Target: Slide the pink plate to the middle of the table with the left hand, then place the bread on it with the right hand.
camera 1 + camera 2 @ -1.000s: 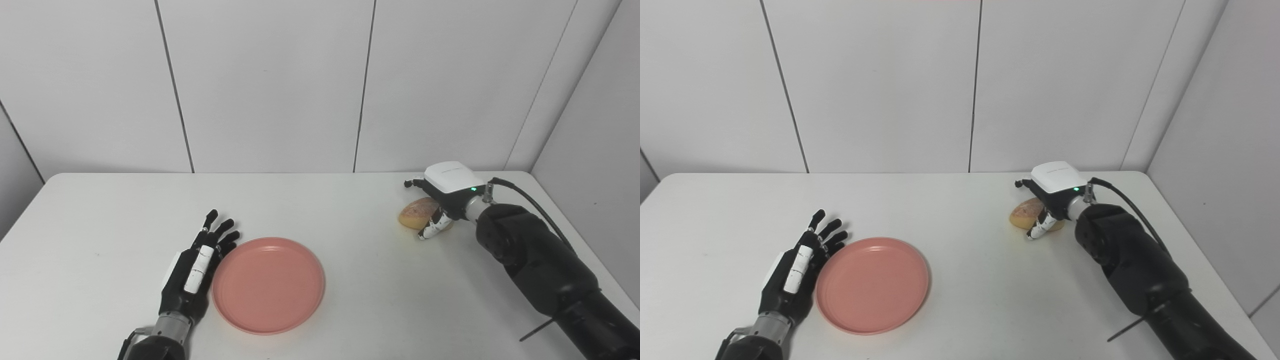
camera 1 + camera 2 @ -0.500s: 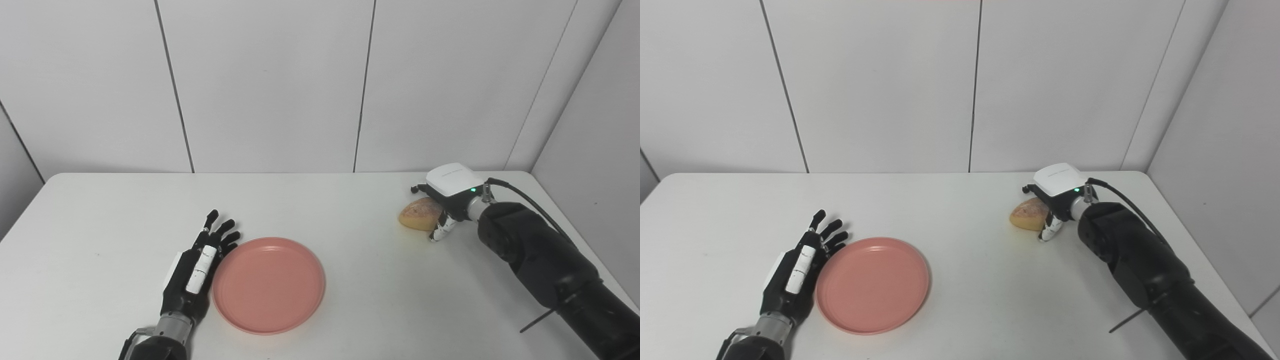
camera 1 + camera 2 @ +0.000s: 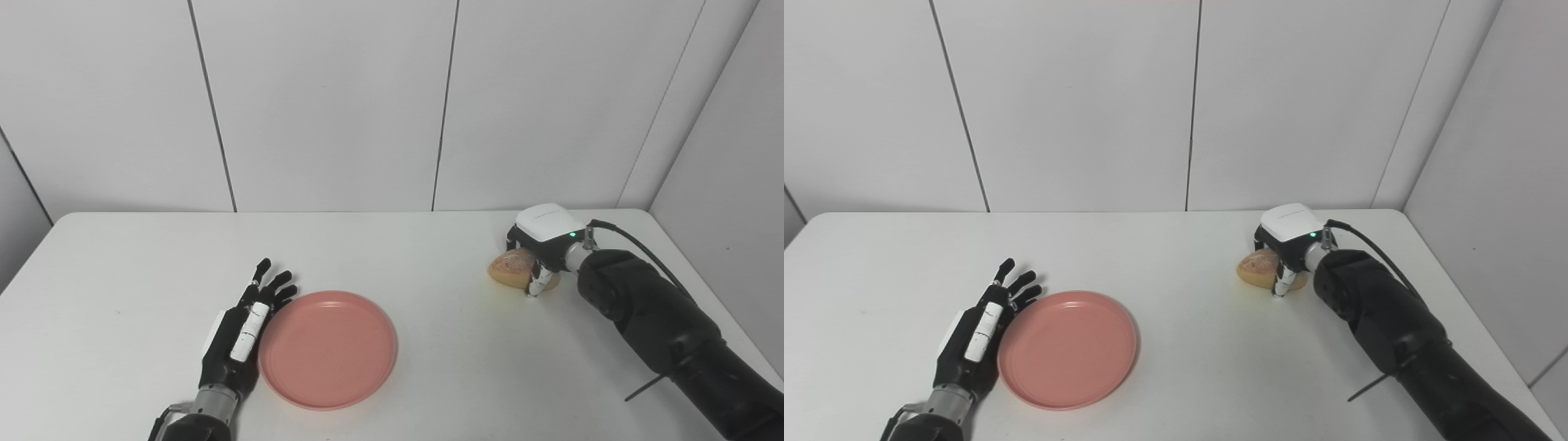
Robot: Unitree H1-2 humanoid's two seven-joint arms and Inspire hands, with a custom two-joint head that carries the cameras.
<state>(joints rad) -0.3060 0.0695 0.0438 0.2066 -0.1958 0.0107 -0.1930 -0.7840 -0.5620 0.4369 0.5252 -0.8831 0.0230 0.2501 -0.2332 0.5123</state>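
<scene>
The pink plate (image 3: 327, 349) lies flat on the white table (image 3: 429, 367), left of centre and near the front. My left hand (image 3: 242, 327) rests open on the table, fingers stretched out, its edge against the plate's left rim. The bread (image 3: 507, 268), a golden-brown roll, sits on the table at the back right. My right hand (image 3: 542, 236) is curled over the roll's right end, fingers down behind it and thumb in front, shut on it. The hand hides the roll's right part.
White wall panels (image 3: 331, 104) stand right behind the table's far edge, and a wall closes in on the right. A black cable (image 3: 643, 251) runs along the right forearm. The bread lies close to the table's back right corner.
My right hand has turned and lowered over the bread, its fingers curling from stretched out to closed around it. The bread stays in place. The left hand and plate have barely shifted.
</scene>
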